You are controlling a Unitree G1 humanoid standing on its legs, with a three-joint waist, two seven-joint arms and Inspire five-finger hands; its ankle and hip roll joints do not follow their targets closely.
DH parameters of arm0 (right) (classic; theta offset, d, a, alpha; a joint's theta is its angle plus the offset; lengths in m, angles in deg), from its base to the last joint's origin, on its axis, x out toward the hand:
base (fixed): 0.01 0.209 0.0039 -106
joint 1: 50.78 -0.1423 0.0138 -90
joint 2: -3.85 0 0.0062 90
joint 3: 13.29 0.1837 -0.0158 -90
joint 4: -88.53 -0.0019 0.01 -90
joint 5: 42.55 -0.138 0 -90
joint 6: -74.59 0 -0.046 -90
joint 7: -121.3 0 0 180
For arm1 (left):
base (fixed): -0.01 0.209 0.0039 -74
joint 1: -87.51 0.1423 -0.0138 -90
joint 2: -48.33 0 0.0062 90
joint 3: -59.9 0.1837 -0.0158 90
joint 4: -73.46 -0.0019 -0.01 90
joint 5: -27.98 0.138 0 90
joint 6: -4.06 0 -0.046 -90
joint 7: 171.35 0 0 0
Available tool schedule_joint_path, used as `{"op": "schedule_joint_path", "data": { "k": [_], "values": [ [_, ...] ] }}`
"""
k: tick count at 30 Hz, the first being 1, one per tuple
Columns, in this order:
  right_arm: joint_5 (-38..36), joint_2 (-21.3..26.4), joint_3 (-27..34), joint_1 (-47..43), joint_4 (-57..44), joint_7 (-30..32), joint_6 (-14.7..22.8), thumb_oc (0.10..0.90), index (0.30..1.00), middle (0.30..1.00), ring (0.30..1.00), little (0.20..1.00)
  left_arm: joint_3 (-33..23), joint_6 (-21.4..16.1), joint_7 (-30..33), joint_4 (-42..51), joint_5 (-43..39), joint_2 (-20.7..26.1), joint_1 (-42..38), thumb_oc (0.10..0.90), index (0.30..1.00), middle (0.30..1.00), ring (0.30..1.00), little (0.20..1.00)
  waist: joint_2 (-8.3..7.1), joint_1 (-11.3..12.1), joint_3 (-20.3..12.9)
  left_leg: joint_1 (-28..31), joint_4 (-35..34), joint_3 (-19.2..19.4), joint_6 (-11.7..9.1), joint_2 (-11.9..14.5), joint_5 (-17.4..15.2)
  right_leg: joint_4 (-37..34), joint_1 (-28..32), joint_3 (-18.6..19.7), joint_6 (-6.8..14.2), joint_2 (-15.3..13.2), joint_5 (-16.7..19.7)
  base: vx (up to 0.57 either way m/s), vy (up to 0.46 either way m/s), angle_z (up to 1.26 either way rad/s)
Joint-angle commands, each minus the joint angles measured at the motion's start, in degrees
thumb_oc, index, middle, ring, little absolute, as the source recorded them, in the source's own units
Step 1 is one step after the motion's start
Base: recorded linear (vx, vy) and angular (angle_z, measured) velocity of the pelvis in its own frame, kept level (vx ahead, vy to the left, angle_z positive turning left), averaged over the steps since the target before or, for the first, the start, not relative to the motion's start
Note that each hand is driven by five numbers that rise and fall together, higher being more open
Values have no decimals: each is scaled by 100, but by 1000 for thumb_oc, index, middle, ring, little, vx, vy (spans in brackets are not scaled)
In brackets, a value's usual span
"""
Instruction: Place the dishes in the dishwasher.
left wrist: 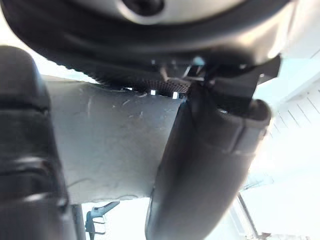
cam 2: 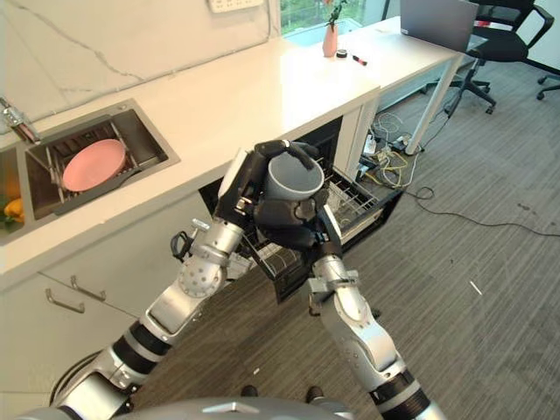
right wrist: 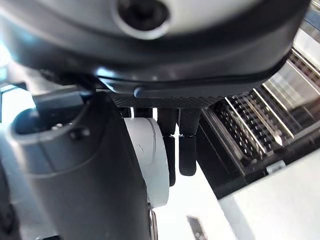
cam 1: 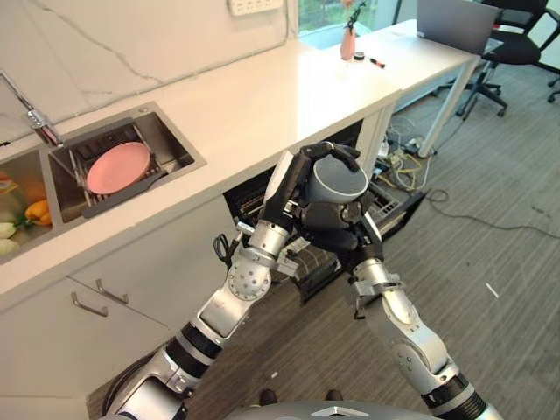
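Observation:
A grey cup (cam 1: 341,182) hangs upright in the air above the pulled-out dishwasher rack (cam 1: 395,208). My left hand (cam 1: 297,179) is shut on it, fingers curled over its rim and side; the cup's grey wall (left wrist: 115,145) shows between thumb and fingers in the left wrist view. My right hand (cam 1: 332,234) has just closed its fingers on the cup too, and the rack (right wrist: 255,130) shows past them. A pink plate (cam 1: 118,166) lies in the drying rack inside the sink (cam 1: 175,140) at the far left.
The white counter (cam 1: 262,96) runs above the open dishwasher. Vegetables (cam 1: 35,212) lie in the left basin. A pink vase (cam 1: 348,44) stands on the counter's far end. An office chair (cam 1: 512,39) and floor cables (cam 1: 472,214) are to the right.

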Motion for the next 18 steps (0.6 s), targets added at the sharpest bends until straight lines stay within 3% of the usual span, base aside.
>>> {"op": "schedule_joint_path", "data": {
  "k": [1,5,11,13,16,18],
  "values": [
    [1043,-269,2279,-1171,-834,1023,1661,400,300,300,300,300,-345,197,4,-746,-170,629,632,800,900,900,900,900,-267,99,-401,143,54,67,-418,338,-83,83,5,165,643,-245,95,4,-3,22],
    [1127,16,2378,-1222,-529,1046,1455,400,300,300,300,300,-593,260,-2,-932,-256,645,875,800,900,900,900,900,-318,190,-368,86,54,11,-420,318,-65,71,-9,104,655,-258,100,2,0,9],
    [1140,853,2386,-1395,194,692,1002,400,300,300,300,300,-913,413,-144,-1251,-544,637,1360,800,900,900,900,900,-442,419,-263,-53,54,-91,-445,292,-1,67,-49,-61,672,-273,107,3,-6,9],
    [1342,1433,2197,-1533,607,294,795,400,300,300,300,300,-1011,442,-285,-1367,-543,712,1527,800,900,900,900,900,-516,532,-190,-155,54,-134,-465,301,41,67,-105,-141,683,-277,121,-4,-11,15],
    [1346,1824,1956,-1693,925,34,677,400,300,300,300,300,-1069,430,-364,-1471,-572,745,1597,800,900,900,900,900,-568,605,-118,-230,54,-138,-480,310,73,67,-154,-182,686,-275,138,-24,-11,19],
    [1406,2373,1511,-2036,1226,-408,503,400,300,300,300,300,-1121,451,-444,-1570,-586,826,1654,800,900,900,900,900,-650,697,-3,-334,54,-137,-500,326,120,67,-251,-228,692,-260,173,-71,-23,4]
  ]
}}
